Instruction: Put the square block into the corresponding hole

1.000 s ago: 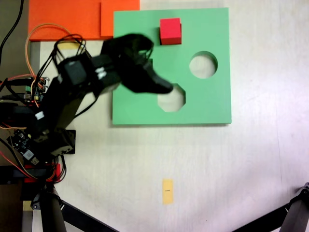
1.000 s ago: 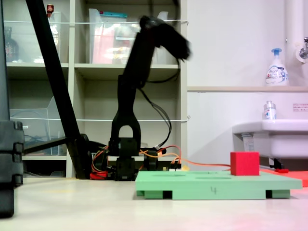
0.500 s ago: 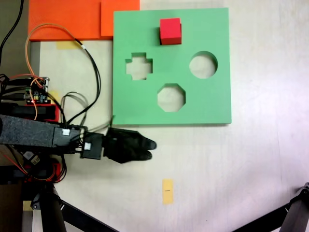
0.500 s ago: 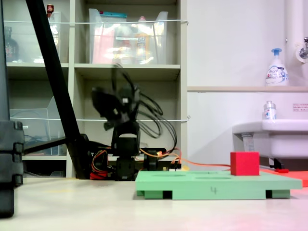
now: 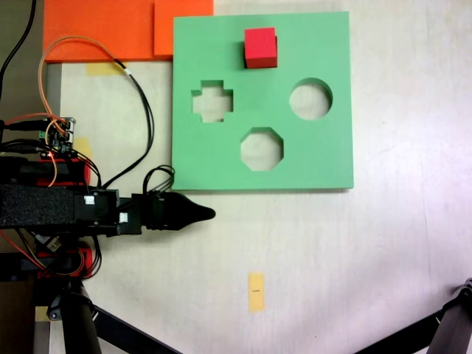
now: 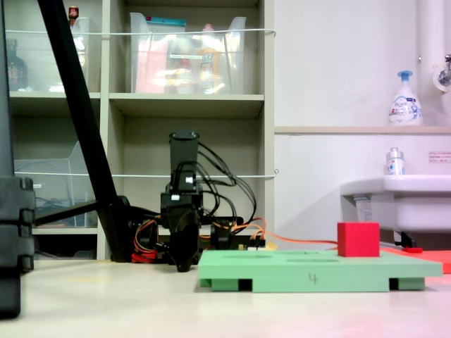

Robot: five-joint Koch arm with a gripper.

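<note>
The square block, a red foam cube point(image 5: 260, 47) point(image 6: 358, 239), stands on the green foam board point(image 5: 317, 158) point(image 6: 310, 271) near its top edge in the first exterior view, rising clear above the board's surface. No square cut-out shows; whether it lies under the cube I cannot tell. My gripper point(image 5: 205, 214) point(image 6: 182, 263) rests low off the board's lower left corner in the first exterior view, far from the cube. Its jaws meet in one point with nothing between them.
The board has a cross cut-out point(image 5: 212, 102), a round one point(image 5: 310, 99) and an octagonal one point(image 5: 261, 149). Orange foam sheets point(image 5: 103, 29) lie at the top left. Cables point(image 5: 140, 103) loop beside the board. A yellow tape mark point(image 5: 256, 291) and tripod legs point(image 5: 118, 328) are nearer.
The arm swung from over the cross cut-out down to the floor beside the board, then drew back left and its jaws narrowed to a point. The red cube stayed put.
</note>
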